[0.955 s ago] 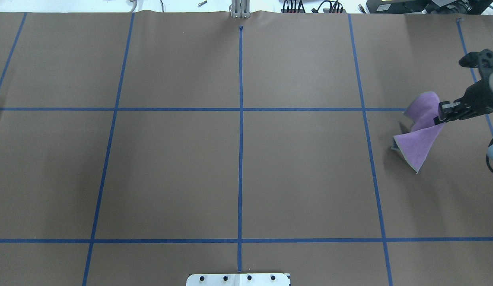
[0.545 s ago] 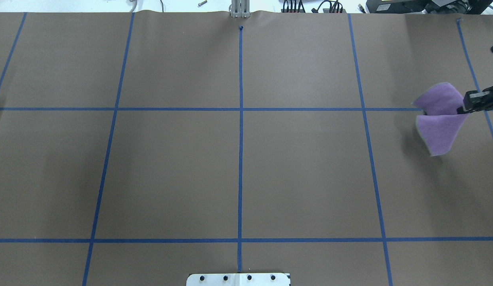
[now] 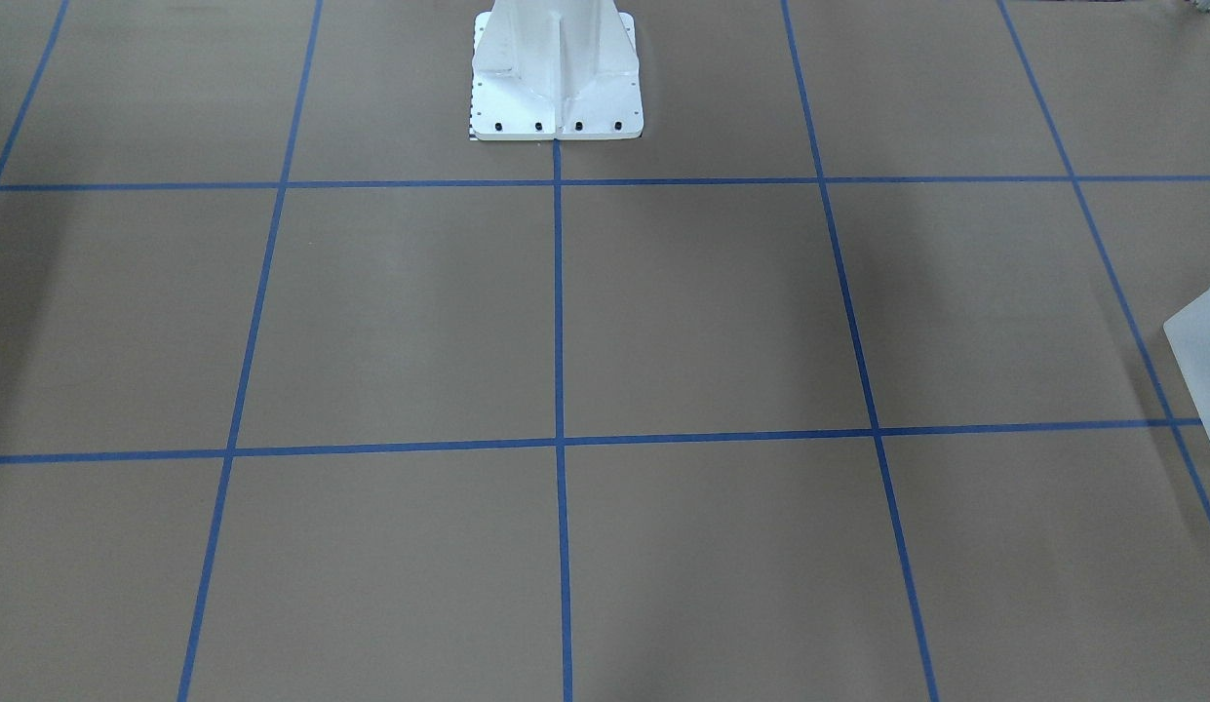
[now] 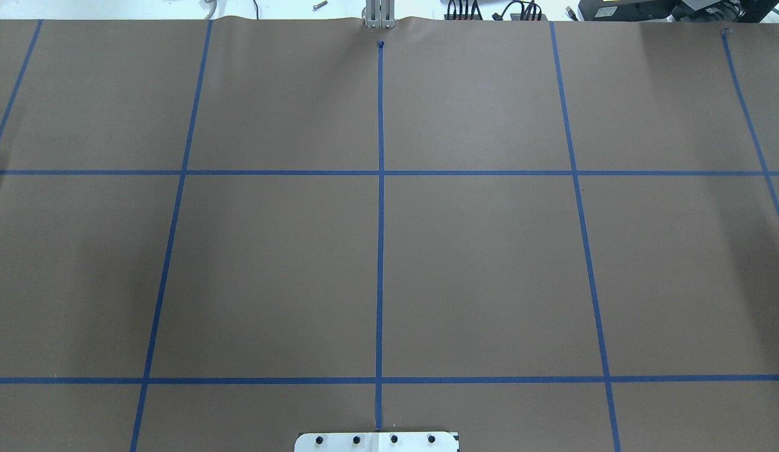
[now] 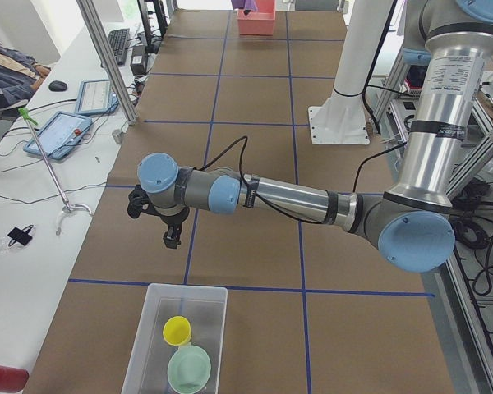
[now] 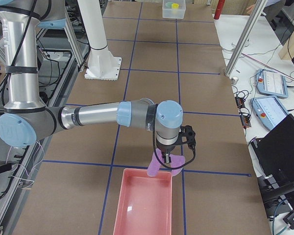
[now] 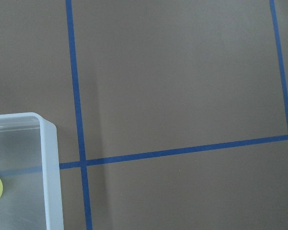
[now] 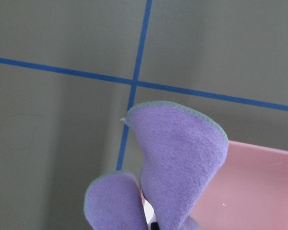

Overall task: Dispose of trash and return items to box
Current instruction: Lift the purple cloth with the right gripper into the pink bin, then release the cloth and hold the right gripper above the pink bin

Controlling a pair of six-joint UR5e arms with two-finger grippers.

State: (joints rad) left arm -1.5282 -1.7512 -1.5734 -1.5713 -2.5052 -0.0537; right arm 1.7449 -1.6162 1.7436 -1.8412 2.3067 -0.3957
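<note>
The box (image 5: 148, 345), translucent whitish plastic, holds a yellow cup (image 5: 177, 331) and a pale green bowl (image 5: 189, 367). Its corner shows in the left wrist view (image 7: 49, 158) and the front-facing view (image 3: 1199, 346). My left gripper (image 5: 171, 236) hovers just beyond the box's far end; I cannot tell if it is open or shut. My right gripper (image 6: 166, 160) is shut on a purple cloth (image 6: 159, 165) and holds it above the far end of a pink tray (image 6: 137, 210). The right wrist view shows the cloth (image 8: 177, 158) hanging over the tray's edge (image 8: 259, 187).
The white robot base (image 3: 556, 78) stands at the table's middle edge. Brown paper with a blue tape grid covers the table. Tablets and cables lie on the side benches beyond the table (image 6: 272, 83).
My right gripper has carried the purple cloth to the right, out of the overhead view. The overhead view now shows only the table.
</note>
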